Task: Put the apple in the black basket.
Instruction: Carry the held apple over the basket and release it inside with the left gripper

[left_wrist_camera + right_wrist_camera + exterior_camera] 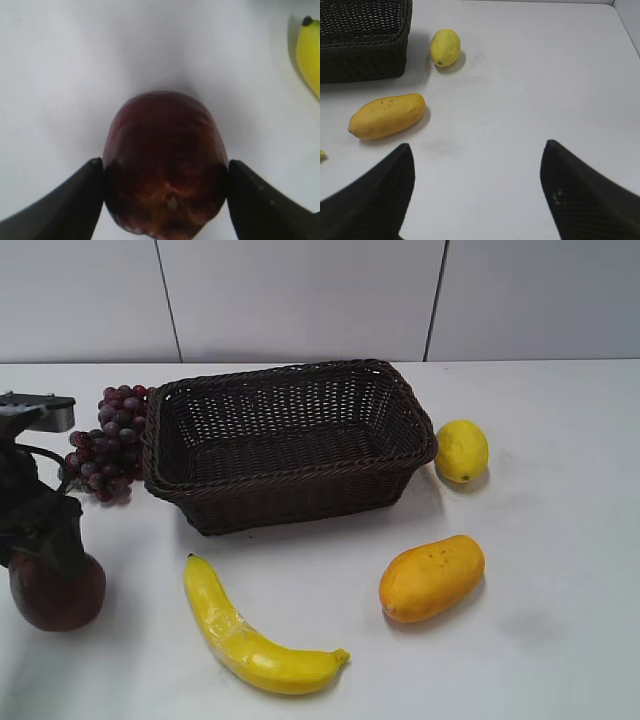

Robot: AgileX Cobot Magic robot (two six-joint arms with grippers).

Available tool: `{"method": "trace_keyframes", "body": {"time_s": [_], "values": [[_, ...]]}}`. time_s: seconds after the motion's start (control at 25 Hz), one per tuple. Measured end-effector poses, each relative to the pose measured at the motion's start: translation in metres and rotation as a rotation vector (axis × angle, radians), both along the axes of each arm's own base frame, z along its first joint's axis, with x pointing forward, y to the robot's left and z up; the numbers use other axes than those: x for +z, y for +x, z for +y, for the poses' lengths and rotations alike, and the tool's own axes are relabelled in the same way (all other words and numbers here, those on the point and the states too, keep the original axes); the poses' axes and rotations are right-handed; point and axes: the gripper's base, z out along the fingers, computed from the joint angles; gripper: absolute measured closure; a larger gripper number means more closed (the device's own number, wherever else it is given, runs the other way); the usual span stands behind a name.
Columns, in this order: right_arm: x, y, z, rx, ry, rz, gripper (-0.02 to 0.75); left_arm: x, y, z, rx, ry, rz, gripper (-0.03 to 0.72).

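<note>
My left claw pinches the apple between its fingers at the widest part, on the table. It looks firm, smooth, moderately heavy; I judge that mid-body grip safest. The black basket sits beyond; my right claw hangs open, empty.

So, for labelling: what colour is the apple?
Dark maroon-red apple, clearest in the left wrist view.

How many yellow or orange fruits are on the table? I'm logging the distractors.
3: a banana in front of the black basket, a mango to the banana's right, a lemon beside the basket's right end.
</note>
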Motion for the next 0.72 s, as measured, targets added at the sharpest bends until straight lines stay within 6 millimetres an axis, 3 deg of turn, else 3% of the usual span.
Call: {"method": "trace_keyframes", "body": {"time_s": [0.72], "values": [[0.000,0.000,0.000,0.000,0.000,0.000,0.148,0.121,0.045,-0.006,-0.072,-0.017,-0.286,0.142]]}}
